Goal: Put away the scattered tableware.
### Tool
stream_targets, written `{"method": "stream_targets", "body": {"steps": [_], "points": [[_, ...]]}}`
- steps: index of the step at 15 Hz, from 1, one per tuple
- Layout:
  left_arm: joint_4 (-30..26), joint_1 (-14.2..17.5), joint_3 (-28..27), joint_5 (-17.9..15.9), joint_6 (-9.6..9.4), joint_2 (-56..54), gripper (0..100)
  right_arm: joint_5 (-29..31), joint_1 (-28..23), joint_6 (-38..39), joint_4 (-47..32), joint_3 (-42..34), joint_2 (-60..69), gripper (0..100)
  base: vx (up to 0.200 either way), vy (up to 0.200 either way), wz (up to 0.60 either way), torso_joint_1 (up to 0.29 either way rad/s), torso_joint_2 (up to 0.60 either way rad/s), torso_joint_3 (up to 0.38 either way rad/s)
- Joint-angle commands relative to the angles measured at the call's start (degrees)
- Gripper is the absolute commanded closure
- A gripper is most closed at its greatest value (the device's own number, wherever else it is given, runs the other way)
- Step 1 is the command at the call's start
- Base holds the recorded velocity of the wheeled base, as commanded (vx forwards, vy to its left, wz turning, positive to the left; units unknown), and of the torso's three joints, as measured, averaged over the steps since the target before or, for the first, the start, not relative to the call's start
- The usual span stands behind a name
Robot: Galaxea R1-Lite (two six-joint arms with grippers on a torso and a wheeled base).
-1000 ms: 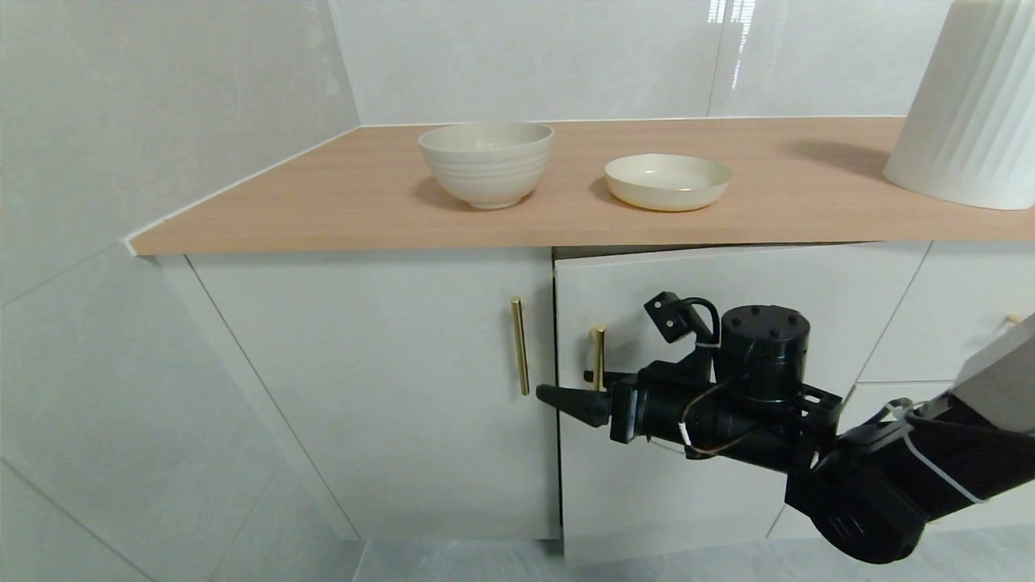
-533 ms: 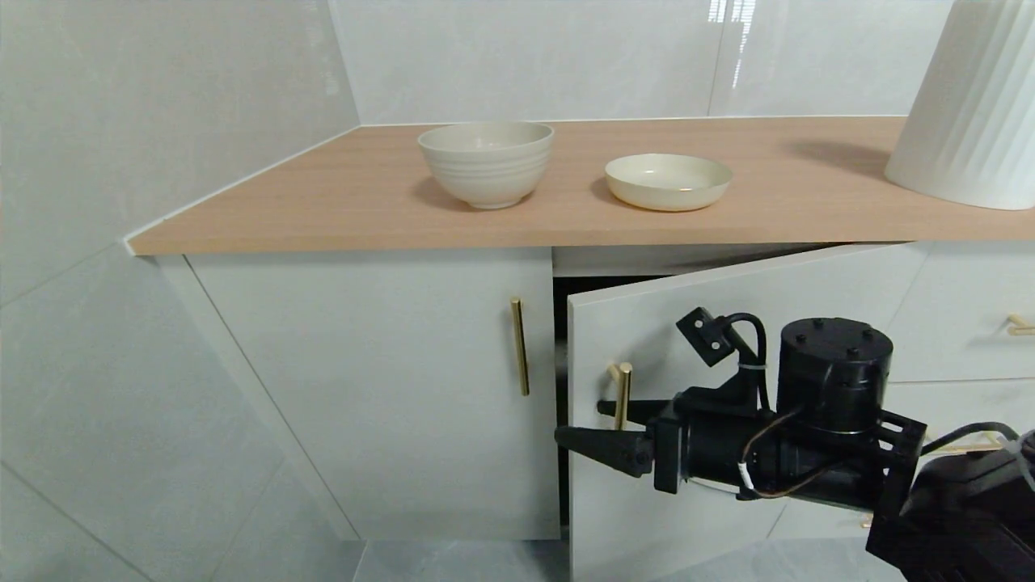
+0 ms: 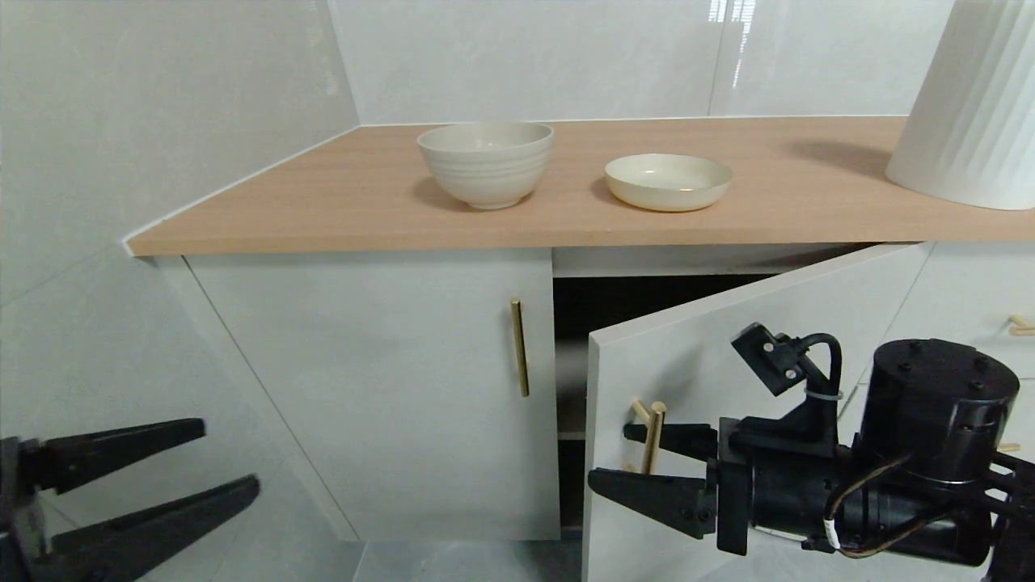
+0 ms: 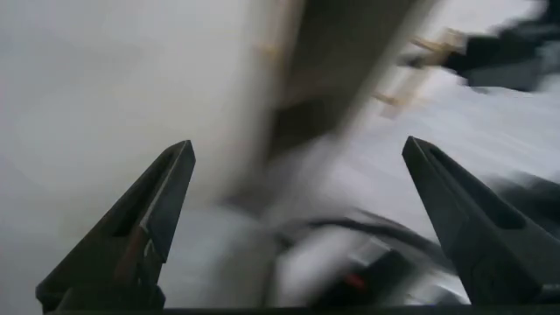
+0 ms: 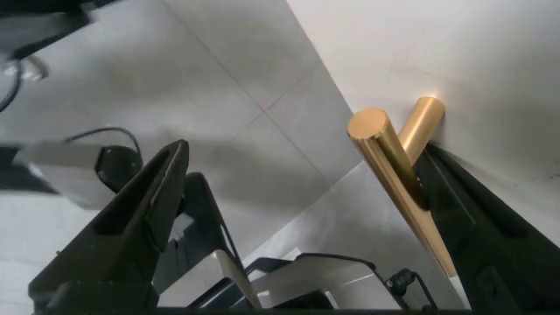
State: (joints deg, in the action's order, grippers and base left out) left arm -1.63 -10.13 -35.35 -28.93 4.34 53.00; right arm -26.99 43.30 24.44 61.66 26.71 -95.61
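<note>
Bowl (image 3: 485, 164) and shallow dish (image 3: 668, 181): both cream, both upright on the wooden table (image 3: 323, 212), upper centre of the head view. The bowl is left of the dish, and they are near each other but not touching. Ribbed white vessel (image 3: 970, 105) stands on the same table at the upper right, well apart from both.

Below the table, the right-hand cabinet door (image 3: 728, 331) stands partly open with a dark interior behind it. The left-hand door (image 3: 372, 388) is closed, with its brass bar (image 3: 519, 346) vertical.

Right gripper (image 3: 610, 455) (image 5: 306, 149): lower right of the head view, at the open door's free edge. Its fingers are apart, one on each side of the door's brass handle (image 3: 651, 436) (image 5: 398, 171). In the right wrist view one finger lies against the handle and the other is clear of it.

Left gripper (image 3: 230, 453) (image 4: 297, 143): lower left of the head view, in front of the tiled wall, fingers spread wide with nothing between them.
</note>
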Motion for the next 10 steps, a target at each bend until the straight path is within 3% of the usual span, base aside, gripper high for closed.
{"method": "stream_targets", "body": {"steps": [1,3,8,10], "points": [[6.38,-8.59,-0.95,-0.78,4.54,14.14,100,0.01,0.64,-0.01,-0.14,-0.87,1.04,0,0.000,0.000,0.00,0.000,0.00,0.000],[16.40,-12.55,-0.95,-0.60,5.86,24.25,100,0.10,0.56,-0.10,-0.14,-2.01,2.36,0,0.000,0.000,0.00,0.000,0.00,0.000],[33.98,-14.74,-1.74,-0.69,5.94,47.01,100,0.36,0.29,-0.45,-0.14,-3.33,2.45,0,0.000,0.000,0.00,0.000,0.00,0.000],[43.29,-18.26,-1.56,-0.69,7.09,52.20,100,0.45,0.29,-0.45,-0.14,-3.33,2.53,0,0.000,0.000,0.00,0.000,0.00,0.000]]}}
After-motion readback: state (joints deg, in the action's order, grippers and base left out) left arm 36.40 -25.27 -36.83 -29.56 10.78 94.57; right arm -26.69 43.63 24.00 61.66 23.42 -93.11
